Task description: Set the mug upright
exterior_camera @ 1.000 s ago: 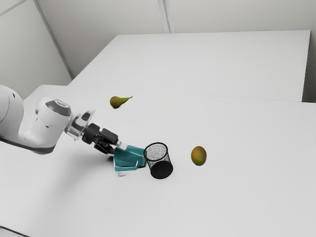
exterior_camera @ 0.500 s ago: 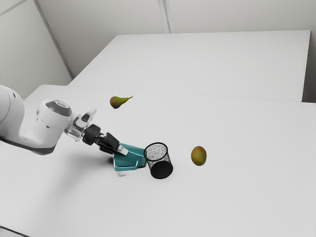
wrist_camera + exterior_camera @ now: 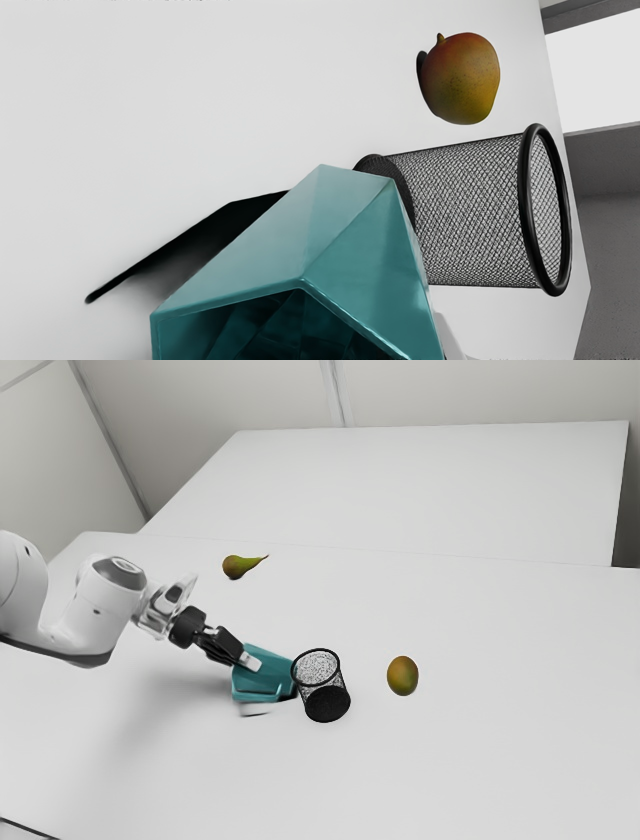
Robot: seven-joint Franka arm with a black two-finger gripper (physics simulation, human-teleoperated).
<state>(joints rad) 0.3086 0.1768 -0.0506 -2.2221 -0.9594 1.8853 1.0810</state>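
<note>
My gripper [image 3: 247, 659] is at the teal faceted mug [image 3: 263, 676] in the exterior view, its pale fingertip against the mug's upper side. The fingers are close together, shut on the mug's wall. The mug lies tilted on its side. In the wrist view the mug [image 3: 350, 240] has its open mouth towards my hand and its closed end pointing away. A pale fingertip shows along the outside of its wall; the other finger is hidden. I cannot make out the handle.
A black mesh holder [image 3: 325, 702] stands upright right beside the mug's closed end. Beyond it, towards the exterior view's right, lies a mango [image 3: 402, 676]. A green pear [image 3: 238, 566] rests farther back on the white table [image 3: 480, 760].
My fingers have come together on the mug. Since half a second ago the mug has turned and shifted slightly with my hand. The holder and both fruits have stayed put.
</note>
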